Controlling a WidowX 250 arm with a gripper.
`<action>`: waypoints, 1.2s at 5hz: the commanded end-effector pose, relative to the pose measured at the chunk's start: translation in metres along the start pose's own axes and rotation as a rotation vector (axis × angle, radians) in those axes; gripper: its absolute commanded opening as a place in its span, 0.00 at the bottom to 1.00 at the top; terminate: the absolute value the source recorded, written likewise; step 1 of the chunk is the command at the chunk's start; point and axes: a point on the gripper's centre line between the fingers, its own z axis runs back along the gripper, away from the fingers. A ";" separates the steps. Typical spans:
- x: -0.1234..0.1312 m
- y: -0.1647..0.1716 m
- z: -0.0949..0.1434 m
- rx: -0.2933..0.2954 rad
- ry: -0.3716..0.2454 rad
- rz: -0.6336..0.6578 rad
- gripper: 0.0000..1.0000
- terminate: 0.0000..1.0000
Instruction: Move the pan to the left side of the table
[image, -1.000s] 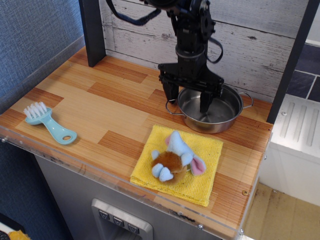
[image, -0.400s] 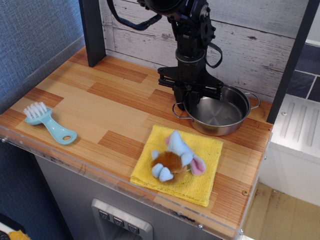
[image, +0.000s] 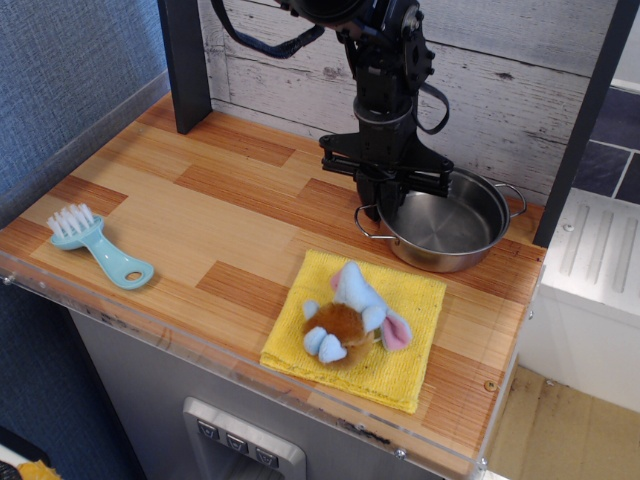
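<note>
End effector (image: 389, 203) fingertips (behind pan (image: 447, 232) rim) hidden

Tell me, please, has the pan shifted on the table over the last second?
Yes. The pan has slid a little to the right in the view, toward the dark post at the table's right edge, with the fingers closed on its left rim.

Table (image: 200, 215) (pan (image: 450, 230), cloth (image: 400, 350), brush (image: 100, 245))

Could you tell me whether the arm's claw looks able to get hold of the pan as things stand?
Probably yes. The claw is already at the pan's left rim, seemingly pinched on it, and nothing blocks it; the stuffed toy lies apart on the yellow cloth.
</note>
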 end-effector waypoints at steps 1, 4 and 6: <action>0.007 -0.010 0.053 -0.017 -0.110 -0.049 0.00 0.00; 0.010 0.061 0.107 0.027 -0.203 0.073 0.00 0.00; 0.019 0.131 0.106 0.100 -0.204 0.227 0.00 0.00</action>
